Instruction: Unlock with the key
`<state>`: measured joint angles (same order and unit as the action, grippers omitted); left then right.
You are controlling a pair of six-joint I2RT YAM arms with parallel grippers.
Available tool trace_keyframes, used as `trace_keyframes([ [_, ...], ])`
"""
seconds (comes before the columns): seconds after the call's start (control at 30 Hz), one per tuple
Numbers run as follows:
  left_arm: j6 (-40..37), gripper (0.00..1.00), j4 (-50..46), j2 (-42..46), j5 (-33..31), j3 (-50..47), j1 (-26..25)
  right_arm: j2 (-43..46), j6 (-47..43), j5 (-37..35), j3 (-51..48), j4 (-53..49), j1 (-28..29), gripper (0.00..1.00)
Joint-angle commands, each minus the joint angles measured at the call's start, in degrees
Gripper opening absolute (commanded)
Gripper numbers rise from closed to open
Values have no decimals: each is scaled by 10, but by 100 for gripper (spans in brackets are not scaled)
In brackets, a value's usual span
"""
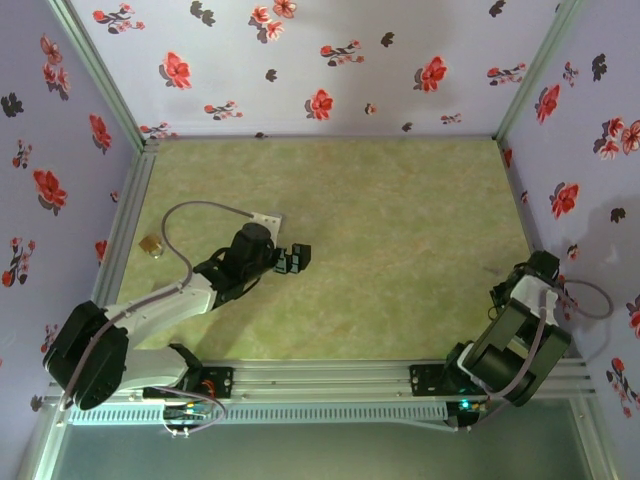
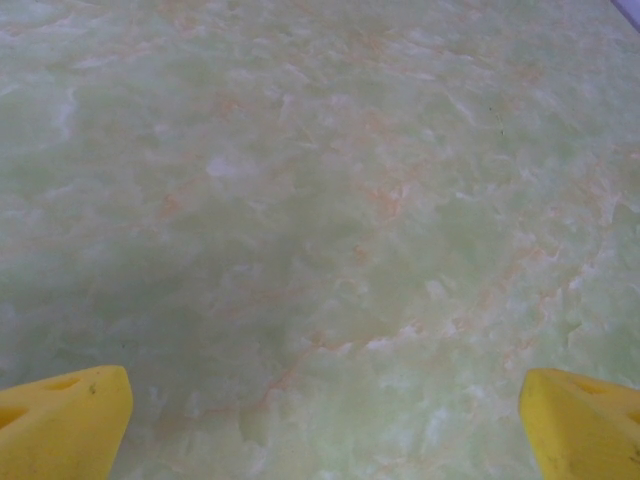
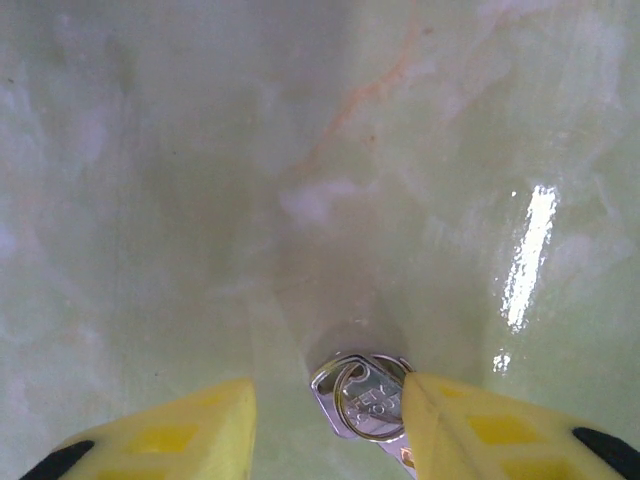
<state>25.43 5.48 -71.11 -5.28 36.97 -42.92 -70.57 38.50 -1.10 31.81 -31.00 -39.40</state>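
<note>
The key (image 3: 365,400) lies flat on the green marbled table (image 3: 200,200), showing a silver metal end with a split ring and a speck of red by my finger. My right gripper (image 3: 328,390) stands over it with its jaws partly apart. The right yellow finger (image 3: 470,425) touches the key, while the left finger (image 3: 170,435) is a gap away. In the top view the right gripper (image 1: 498,294) points down near the right wall. The brass padlock (image 1: 150,244) sits far off at the left edge. My left gripper (image 1: 295,258) hovers wide open over bare table, its yellow fingertips (image 2: 65,420) far apart.
A small white square plate (image 1: 268,216) lies just behind the left arm's wrist. Flowered walls (image 1: 320,60) close the table in at the back and both sides. A metal rail (image 1: 330,378) runs along the near edge.
</note>
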Motion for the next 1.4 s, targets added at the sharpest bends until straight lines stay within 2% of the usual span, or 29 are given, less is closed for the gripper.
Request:
trace_keyframes([
  [0.0, 10, 100, 7, -5, 4, 6, -5, -6, 7, 19, -21, 2, 2, 36],
  [0.1, 11, 99, 5, -3, 4, 6, -5, 7, 26, 28, -32, 12, 29, 32],
  [0.33, 13, 99, -2, 6, 4, 4, -5, 21, 102, 46, -48, 35, 114, 31],
  [0.47, 17, 99, -3, 12, 1, -2, -5, 26, 170, 50, -59, 60, 194, 31],
  [0.77, 30, 99, -8, 31, -10, -16, -5, 46, 316, 29, -48, 99, 424, 32],
  [0.9, 37, 99, -6, 37, -15, -26, -5, 67, 349, 38, -44, 99, 485, 35],
  [1.03, 39, 99, -9, 46, -16, -32, -5, 120, 329, 41, -31, 55, 494, 41],
  [1.17, 40, 99, -14, 56, -19, -35, -5, 151, 204, 6, 12, -18, 485, 46],
  [1.23, 41, 99, -15, 61, -19, -38, -5, 134, 114, 2, 36, -42, 473, 47],
  [1.37, 43, 99, -18, 67, -20, -43, -5, 49, -20, 63, 80, -67, 454, 46],
])
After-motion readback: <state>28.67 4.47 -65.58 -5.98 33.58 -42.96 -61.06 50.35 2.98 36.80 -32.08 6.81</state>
